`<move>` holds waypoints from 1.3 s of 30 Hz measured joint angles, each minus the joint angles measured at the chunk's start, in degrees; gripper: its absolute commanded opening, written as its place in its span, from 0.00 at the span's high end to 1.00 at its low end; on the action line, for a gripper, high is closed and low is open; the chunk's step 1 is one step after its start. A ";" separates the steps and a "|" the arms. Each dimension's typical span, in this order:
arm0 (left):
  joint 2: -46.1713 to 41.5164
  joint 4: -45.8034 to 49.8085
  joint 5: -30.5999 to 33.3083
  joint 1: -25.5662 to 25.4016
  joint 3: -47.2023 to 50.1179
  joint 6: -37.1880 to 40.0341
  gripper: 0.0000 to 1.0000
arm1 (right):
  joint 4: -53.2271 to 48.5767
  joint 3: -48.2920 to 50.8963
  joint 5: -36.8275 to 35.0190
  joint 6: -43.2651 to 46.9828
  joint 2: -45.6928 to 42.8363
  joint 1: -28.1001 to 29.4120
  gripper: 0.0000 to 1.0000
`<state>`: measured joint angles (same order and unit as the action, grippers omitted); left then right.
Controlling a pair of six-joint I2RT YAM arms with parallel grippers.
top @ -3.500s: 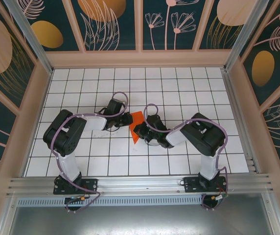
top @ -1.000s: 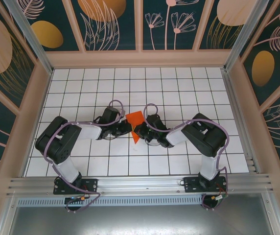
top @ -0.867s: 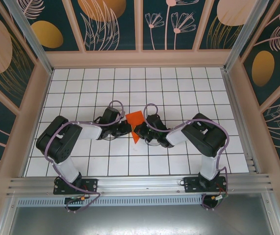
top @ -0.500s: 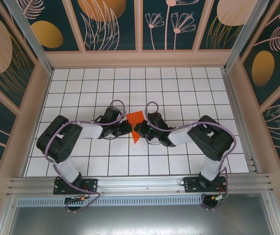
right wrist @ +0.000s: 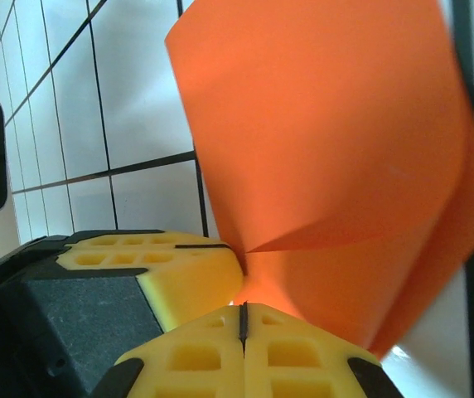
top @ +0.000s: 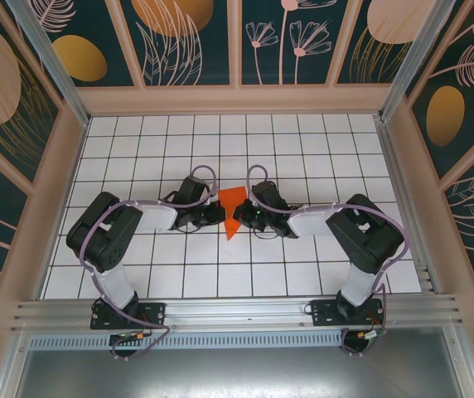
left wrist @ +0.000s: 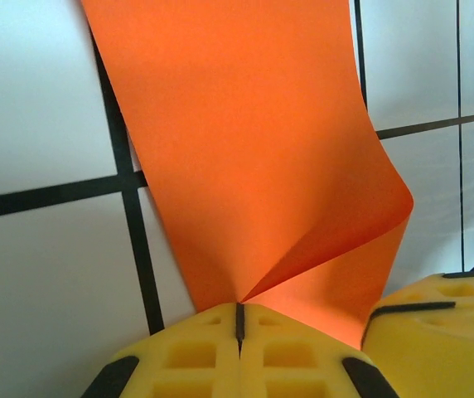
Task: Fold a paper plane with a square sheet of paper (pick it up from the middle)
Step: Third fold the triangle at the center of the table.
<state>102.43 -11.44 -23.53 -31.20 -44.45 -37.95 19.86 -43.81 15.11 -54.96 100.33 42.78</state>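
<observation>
Paper: the orange sheet [top: 232,206] is at the middle of the white gridded counter [top: 320,157], held between the two tools. A narrow tip points toward the near edge. I cannot tell whether that tip touches the tiles.
Left tool: the left tool [left wrist: 239,319] has its yellow fingers pressed together on the paper, which comes out of the seam between them.
Right tool: the right tool [right wrist: 242,315] is likewise clamped on the paper, just beside the left one. Each wrist view shows a yellow finger of the other tool next to its own.
Shape of the paper: it is bent over on itself in a soft curl, with two layers meeting at the pinch. The bend looks rounded, not pressed flat, but the sheet already has a narrow dart shape.
Done, by my reading: the sheet is off the counter and gripped by both arms, and it is already folded to a point.
Left to do, by my reading: flatten this bend into a sharp crease, make the wing folds, and end with a narrow pointed plane.
Progress: about halfway or further.
Watch for: thin paper slipping or creasing crookedly while both tools pinch so close together.
</observation>
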 measured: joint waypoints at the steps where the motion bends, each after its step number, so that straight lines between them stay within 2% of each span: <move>1: 0.11 0.24 0.00 0.00 -0.26 0.37 1.00 | -0.46 -0.37 0.00 0.48 0.26 0.00 1.00; 13: 0.72 1.73 0.15 -0.04 -1.66 2.23 1.00 | -2.47 1.18 -0.11 1.03 0.98 -1.14 1.00; 27: 1.77 4.04 0.92 -0.11 -4.28 2.80 1.00 | 3.82 4.76 -0.68 -5.22 0.96 -1.18 1.00; 28: 1.64 4.04 1.11 -0.11 -4.28 2.71 0.98 | 4.15 4.92 -0.72 -5.81 0.96 -1.18 1.00; 32: -2.32 3.69 2.12 -0.09 -3.06 0.39 0.89 | 5.07 5.42 -1.44 -8.70 0.94 -1.03 1.00; 39: -13.62 -3.58 1.55 -1.75 4.98 -7.54 0.88 | 6.23 6.25 -2.36 -12.15 0.70 -0.79 1.00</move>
<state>88.82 -15.03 -21.98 -32.95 -39.46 -45.50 26.09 -37.56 12.75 -67.11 101.03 42.00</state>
